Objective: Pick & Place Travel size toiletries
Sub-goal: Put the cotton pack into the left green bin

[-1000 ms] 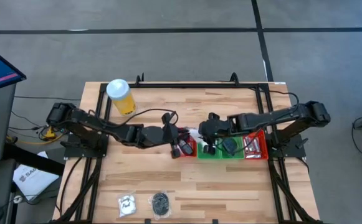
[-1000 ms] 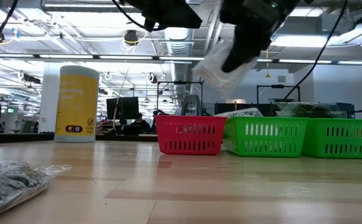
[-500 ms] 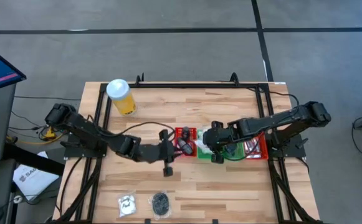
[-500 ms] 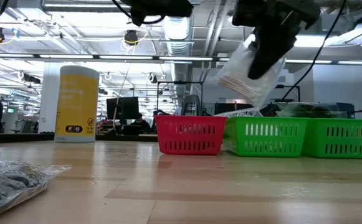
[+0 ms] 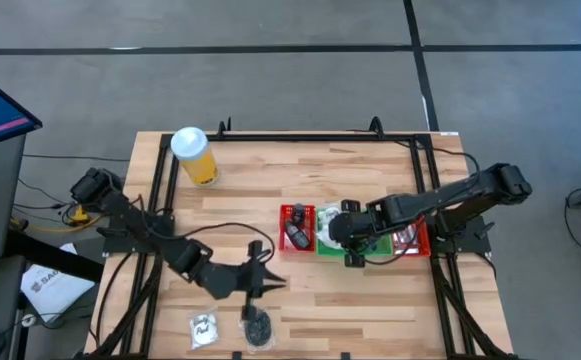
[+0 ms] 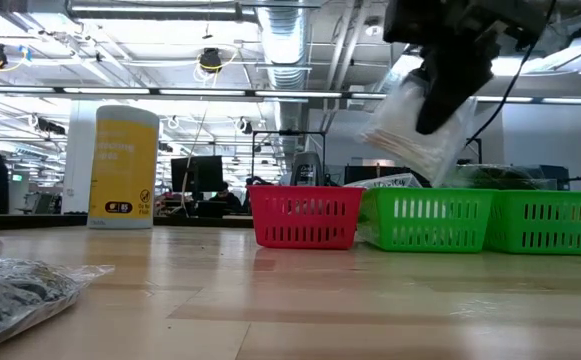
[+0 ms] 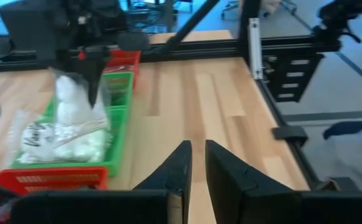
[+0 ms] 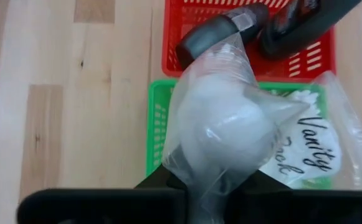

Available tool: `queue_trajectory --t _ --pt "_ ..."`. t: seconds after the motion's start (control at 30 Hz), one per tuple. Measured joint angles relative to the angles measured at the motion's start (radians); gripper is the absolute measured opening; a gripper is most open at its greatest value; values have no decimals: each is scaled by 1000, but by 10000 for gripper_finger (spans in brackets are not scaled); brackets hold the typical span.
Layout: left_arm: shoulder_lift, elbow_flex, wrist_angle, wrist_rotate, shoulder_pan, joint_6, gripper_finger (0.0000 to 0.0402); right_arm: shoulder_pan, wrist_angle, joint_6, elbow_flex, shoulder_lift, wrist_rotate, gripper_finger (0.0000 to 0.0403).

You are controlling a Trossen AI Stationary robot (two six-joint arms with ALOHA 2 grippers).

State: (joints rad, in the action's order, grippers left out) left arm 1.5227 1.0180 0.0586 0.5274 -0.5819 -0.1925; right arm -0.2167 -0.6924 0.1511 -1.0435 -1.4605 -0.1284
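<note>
Right wrist view: right gripper [image 8: 196,186] pinching crinkly clear sachet [image 8: 221,127] (white, puffy).

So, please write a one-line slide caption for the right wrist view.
Right gripper holds a clear plastic bag of white puffs above the green basket, beside the red basket.

The left gripper [image 5: 261,283] has swung away from the red basket [image 5: 296,229] toward the table's near edge, now high up near the bag of black pieces [image 5: 257,325]. The right gripper [image 5: 352,252], clamping a clear bag of white puffs [image 6: 417,128], has shifted over the green basket [image 6: 427,221].
</note>
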Motion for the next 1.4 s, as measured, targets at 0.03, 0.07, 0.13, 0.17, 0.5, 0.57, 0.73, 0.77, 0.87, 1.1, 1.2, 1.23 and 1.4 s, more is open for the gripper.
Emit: queue_trajectory --t 0.03,0.07,0.13,0.17,0.5,0.57,0.73,0.77,0.87,1.1,1.2,1.23,1.4 --pt "0 0 0 0 -8 0 39 0 7 -1 11 0 0 29" --pt "0 0 0 0 -16 0 39 0 17 -2 26 0 0 24" --pt "0 0 0 0 -30 -6 39 0 45 -2 59 0 0 15" --pt "0 0 1 0 -35 -8 39 2 47 -3 72 0 0 14" --pt "0 0 1 4 -53 -59 39 4 75 -9 104 -10 1 32" --pt "0 0 2 4 -53 -60 39 4 84 -13 127 -15 10 21" --pt "-1 0 2 4 -53 -60 39 7 115 -23 153 -36 51 19" --pt "-1 0 2 4 -53 -60 39 8 128 -23 152 -36 53 25" --pt "-1 0 2 4 -53 -60 39 10 137 -23 150 -45 54 44" --pt "-1 0 2 4 -53 -60 39 10 178 -40 149 -132 79 31" --pt "-1 0 2 3 -53 -60 39 13 187 -46 147 -166 77 32" --pt "-1 0 2 3 -53 -60 39 16 188 -46 147 -173 77 36" --pt "-1 0 2 3 -53 -60 39 33 181 -49 149 -172 80 69"
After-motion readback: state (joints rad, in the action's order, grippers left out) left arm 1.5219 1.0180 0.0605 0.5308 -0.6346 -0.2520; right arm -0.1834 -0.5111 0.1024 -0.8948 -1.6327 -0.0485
